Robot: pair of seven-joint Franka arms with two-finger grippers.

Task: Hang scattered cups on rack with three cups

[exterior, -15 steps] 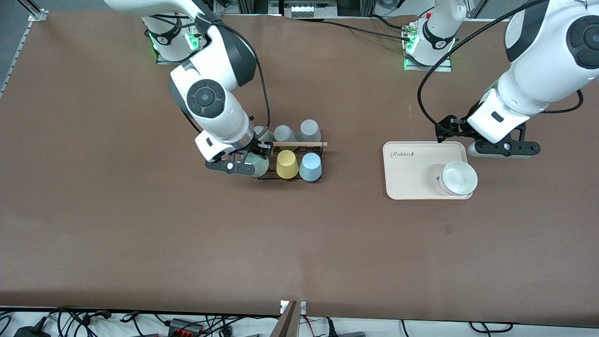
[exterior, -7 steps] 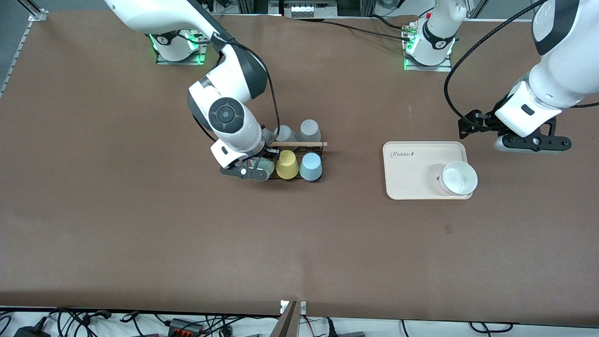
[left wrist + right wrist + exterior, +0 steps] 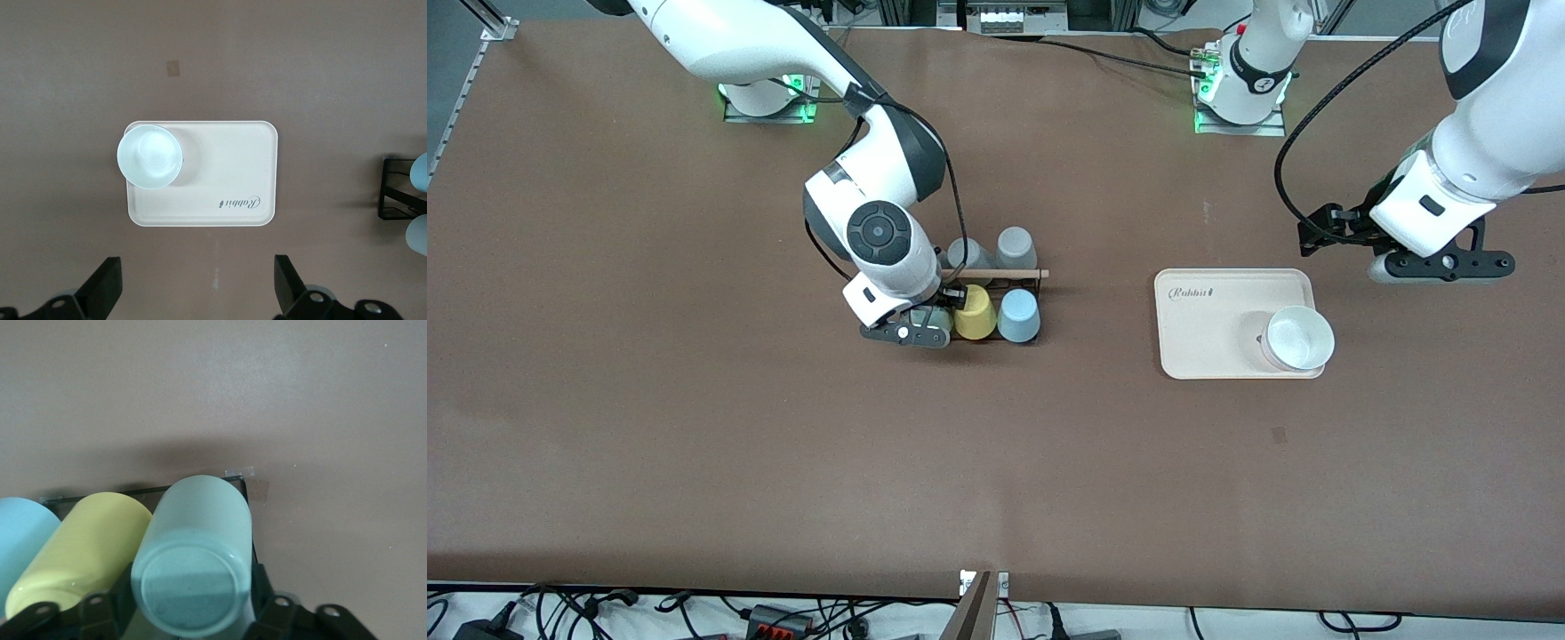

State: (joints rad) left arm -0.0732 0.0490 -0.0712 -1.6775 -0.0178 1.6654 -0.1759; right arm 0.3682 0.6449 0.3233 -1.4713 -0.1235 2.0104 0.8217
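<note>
The black wire rack (image 3: 996, 274) carries a yellow cup (image 3: 974, 313) and the light blue cup (image 3: 1018, 316) side by side on its pegs. My right gripper (image 3: 911, 332) is letting go of the pale sage-green cup (image 3: 938, 316) at the rack, right beside the yellow cup. In the right wrist view the green cup (image 3: 193, 550) lies between the fingers (image 3: 261, 592), next to the yellow cup (image 3: 80, 550) and the blue cup (image 3: 20, 533), over the rack's wire (image 3: 243, 483). My left gripper (image 3: 1440, 265) is open and empty (image 3: 197, 287).
Three grey cups (image 3: 993, 249) sit on the rack's side nearer the robots. A cream tray (image 3: 1209, 329) holding a white bowl (image 3: 1300, 338) lies toward the left arm's end; my left gripper hovers beside it. The tray (image 3: 220, 173) and bowl (image 3: 150, 157) show in the left wrist view.
My right gripper has lowered the green cup into the rack, beside the yellow cup. My left arm has drawn away from the tray toward its own end of the table.
</note>
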